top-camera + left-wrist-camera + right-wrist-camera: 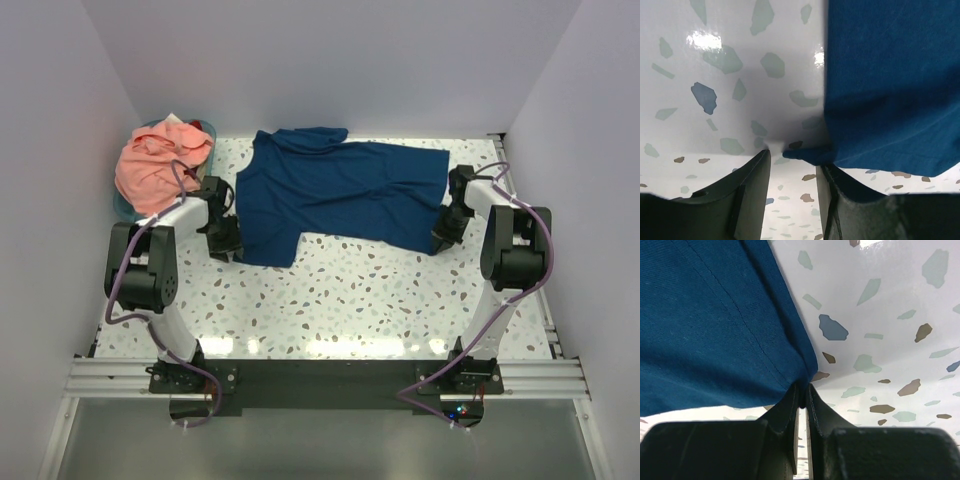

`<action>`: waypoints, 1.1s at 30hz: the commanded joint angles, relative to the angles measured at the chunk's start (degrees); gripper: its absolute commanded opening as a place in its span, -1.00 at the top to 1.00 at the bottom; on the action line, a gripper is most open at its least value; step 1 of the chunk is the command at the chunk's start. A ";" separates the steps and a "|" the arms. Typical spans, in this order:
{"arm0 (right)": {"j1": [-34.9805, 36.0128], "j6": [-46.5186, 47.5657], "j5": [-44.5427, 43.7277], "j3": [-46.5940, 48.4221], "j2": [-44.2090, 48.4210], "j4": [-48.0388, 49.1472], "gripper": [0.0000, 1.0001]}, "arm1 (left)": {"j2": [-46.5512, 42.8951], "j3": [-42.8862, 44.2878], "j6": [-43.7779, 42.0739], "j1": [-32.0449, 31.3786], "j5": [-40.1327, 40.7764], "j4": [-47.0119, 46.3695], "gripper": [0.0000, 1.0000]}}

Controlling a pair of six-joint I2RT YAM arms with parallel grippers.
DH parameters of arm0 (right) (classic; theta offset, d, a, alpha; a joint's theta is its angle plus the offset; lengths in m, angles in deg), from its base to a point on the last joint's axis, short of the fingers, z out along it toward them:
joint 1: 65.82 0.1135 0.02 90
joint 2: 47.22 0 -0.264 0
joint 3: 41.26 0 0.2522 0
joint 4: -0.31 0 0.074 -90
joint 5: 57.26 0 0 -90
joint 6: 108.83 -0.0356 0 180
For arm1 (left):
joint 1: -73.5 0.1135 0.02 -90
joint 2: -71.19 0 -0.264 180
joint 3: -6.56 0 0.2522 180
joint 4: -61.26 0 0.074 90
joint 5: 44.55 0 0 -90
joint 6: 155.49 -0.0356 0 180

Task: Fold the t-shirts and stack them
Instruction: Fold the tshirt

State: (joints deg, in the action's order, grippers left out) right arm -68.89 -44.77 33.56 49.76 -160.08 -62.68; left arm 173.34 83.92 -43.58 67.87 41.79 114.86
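The navy blue t-shirt [340,190] lies spread out across the back half of the table, plain side up, with no print showing. My left gripper [223,248] is at its near left corner. In the left wrist view [792,161] the jaws stand open, and the shirt's corner [805,152] lies at the tip of the right finger, not pinched. My right gripper [441,238] is at the shirt's near right corner. In the right wrist view [802,390] it is shut on the hem corner of the shirt [715,325]. The salmon-pink t-shirt [160,165] lies crumpled in the basket.
The round teal basket [121,207] stands at the back left corner, just behind my left arm. White walls enclose the table on the left, back and right. Speckled tabletop [350,290] lies between the shirt and the arm bases.
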 commanded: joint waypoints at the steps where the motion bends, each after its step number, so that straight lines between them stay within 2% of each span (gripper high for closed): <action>1: 0.52 -0.70 -0.12 -3.25 -2.98 1.51 1.00 | 0.86 1.63 -0.99 0.44 0.24 -4.06 0.09; 5: 0.52 -0.70 -0.12 -3.25 -2.81 1.42 1.00 | 1.30 0.92 -1.26 0.44 -1.96 -5.12 0.19; 8: 0.52 -0.79 -0.12 -3.34 -2.72 1.25 1.00 | 1.47 -0.48 -1.26 0.44 -3.72 -5.82 0.38; 11: 0.52 -0.78 -0.12 -3.78 -2.19 0.46 1.00 | 1.47 -1.10 -1.08 0.44 -4.95 -5.65 0.75; 12: 0.44 -0.61 -0.20 -3.86 -1.76 -0.42 1.00 | 1.21 -1.10 -0.99 0.44 -4.95 -5.38 0.95; 13: 0.43 -0.61 -0.29 -3.86 -1.58 -1.03 1.00 | 0.86 -0.93 -0.99 0.44 -4.78 -4.77 1.00; 33: 2.45 -1.58 -2.67 -5.01 5.63 -17.82 1.00 | -14.68 -5.23 3.57 0.53 -2.84 3.23 1.00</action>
State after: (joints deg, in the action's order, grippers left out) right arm -67.25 -45.84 32.21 45.10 -157.91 -75.53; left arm 163.03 79.94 -41.96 67.90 38.53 115.71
